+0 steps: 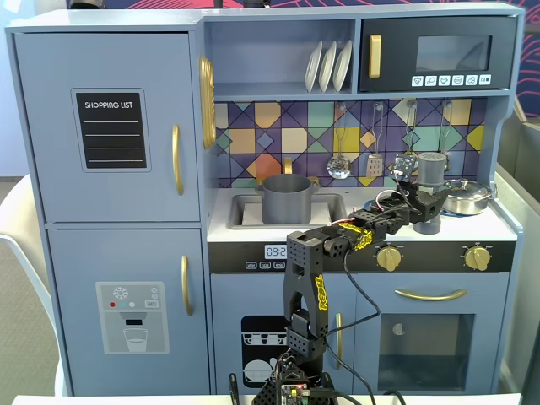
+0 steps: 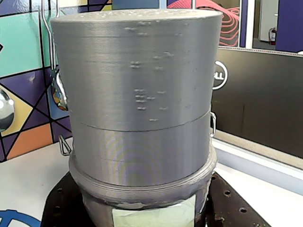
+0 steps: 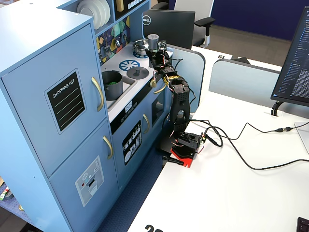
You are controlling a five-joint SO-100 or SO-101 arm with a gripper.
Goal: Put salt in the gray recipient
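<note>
My pincer point(image 1: 424, 205) is clamped on the salt point(image 1: 431, 169), holding it upright on the toy kitchen's counter point(image 1: 333, 228) at the right side of a fixed view, next to a shiny steel pan point(image 1: 467, 196). The wrist view fills with the salt point(image 2: 137, 94): a matte gray cylinder with fine ridged layer lines and small raised specks, a seam below the lighter cap, a flared lip lower down, and a strip of pale green label at the bottom edge. My dark, perforated fingers point(image 2: 226, 201) show at either side of its base.

The pot point(image 1: 287, 198), a dull gray cylinder with small side handles, sits in the white sink well to the left of the salt in a fixed view. The side-on fixed view looks into the pot point(image 3: 112, 83) and shows something green inside; it also shows a flat gray lid point(image 3: 134, 72) on the printed burner between pot and salt point(image 3: 153, 42).
</note>
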